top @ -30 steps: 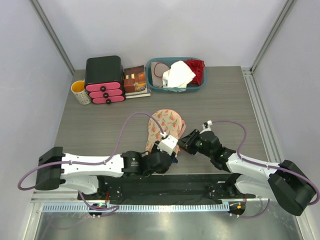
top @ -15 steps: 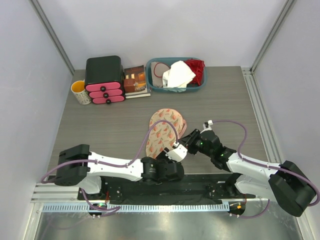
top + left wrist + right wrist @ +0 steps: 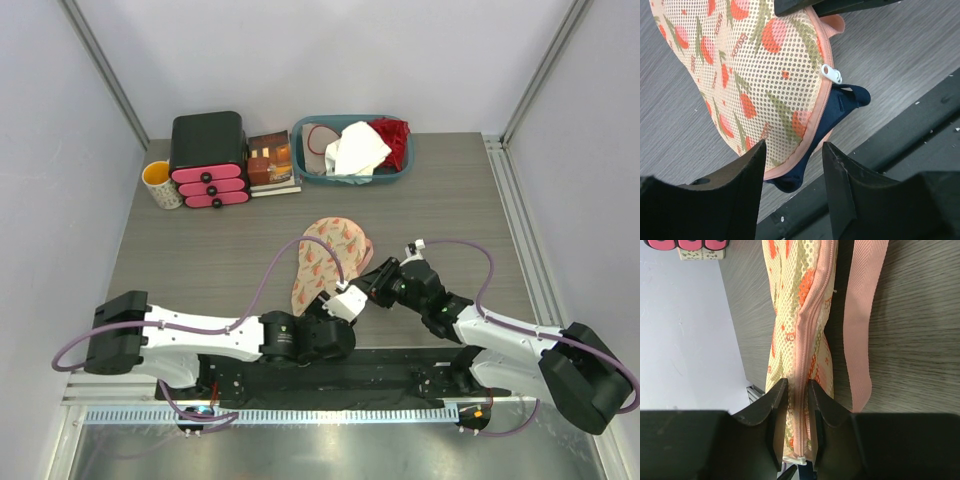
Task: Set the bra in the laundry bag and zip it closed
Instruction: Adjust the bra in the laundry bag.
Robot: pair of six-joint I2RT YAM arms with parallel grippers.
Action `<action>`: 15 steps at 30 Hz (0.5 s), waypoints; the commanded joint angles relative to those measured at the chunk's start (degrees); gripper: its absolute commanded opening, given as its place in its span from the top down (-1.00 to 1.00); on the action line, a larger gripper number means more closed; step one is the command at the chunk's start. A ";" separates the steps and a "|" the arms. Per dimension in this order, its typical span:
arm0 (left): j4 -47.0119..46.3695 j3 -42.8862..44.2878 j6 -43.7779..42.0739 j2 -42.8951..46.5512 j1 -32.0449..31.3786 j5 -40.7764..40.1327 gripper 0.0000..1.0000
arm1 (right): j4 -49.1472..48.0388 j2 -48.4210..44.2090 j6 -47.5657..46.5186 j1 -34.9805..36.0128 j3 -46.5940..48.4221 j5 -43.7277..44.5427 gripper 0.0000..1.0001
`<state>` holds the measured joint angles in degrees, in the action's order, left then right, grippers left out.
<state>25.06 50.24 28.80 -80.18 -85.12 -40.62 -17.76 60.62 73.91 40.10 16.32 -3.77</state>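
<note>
The laundry bag (image 3: 328, 252), a cream mesh pouch with reddish floral print and pink zipper trim, lies on the table's near middle. The navy bra (image 3: 836, 111) sits inside it and bulges out of the unzipped near end, below the white zipper pull (image 3: 831, 73). My right gripper (image 3: 796, 395) is shut on the bag's zipped seam (image 3: 805, 330), just ahead of the pull. My left gripper (image 3: 793, 150) hovers open over the bag's near end, with the pink rim and a bra tip (image 3: 789, 183) showing between its fingers. In the top view both grippers meet at the bag's near end, left gripper (image 3: 345, 300) and right gripper (image 3: 373, 287).
A teal basket (image 3: 312, 172) with a white cloth and a red garment stands at the back. Left of it are a book (image 3: 270, 160), a black box with pink drawers (image 3: 208, 158) and a mug (image 3: 160, 184). The black base rail (image 3: 900, 145) runs right beside the bag's near end.
My left arm swung right and came partly back, its gripper staying at the bag's near end. The bag shifted slightly. The right gripper kept its hold.
</note>
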 commanded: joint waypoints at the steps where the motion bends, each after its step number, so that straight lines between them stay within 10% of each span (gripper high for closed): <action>1: -2.91 -1.54 -2.16 4.77 -0.22 2.12 -0.01 | -1.49 -0.94 -0.61 0.07 2.40 -0.71 0.44; 15: -0.55 0.99 -0.59 -1.45 0.22 -4.72 0.23 | -0.79 -1.29 -0.70 0.07 2.76 -1.06 0.44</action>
<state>24.05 47.68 27.64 -78.39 -85.12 -40.16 -17.58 60.62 73.84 40.10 16.62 -4.40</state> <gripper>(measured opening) 0.397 0.280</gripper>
